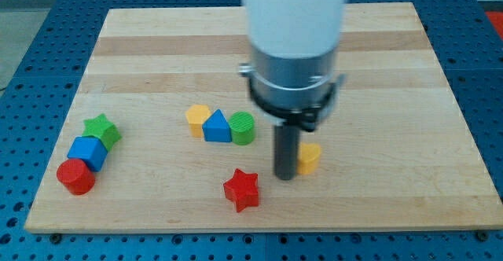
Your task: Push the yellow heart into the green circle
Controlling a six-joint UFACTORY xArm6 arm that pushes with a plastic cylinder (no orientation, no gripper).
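My tip (285,177) rests on the board, touching the left side of a yellow block (311,158) that the rod partly hides, so I cannot make out its shape. The green circle (243,127) lies up and to the left of my tip, at the right end of a short row. A blue triangle (217,126) sits in the middle of that row. A second yellow block (198,119), heart-like or pentagon-like, is at its left end.
A red star (241,189) lies just left of and below my tip. At the view's left, a green star (102,130), a blue cube (86,152) and a red circle (75,176) cluster near the board's left edge (59,147).
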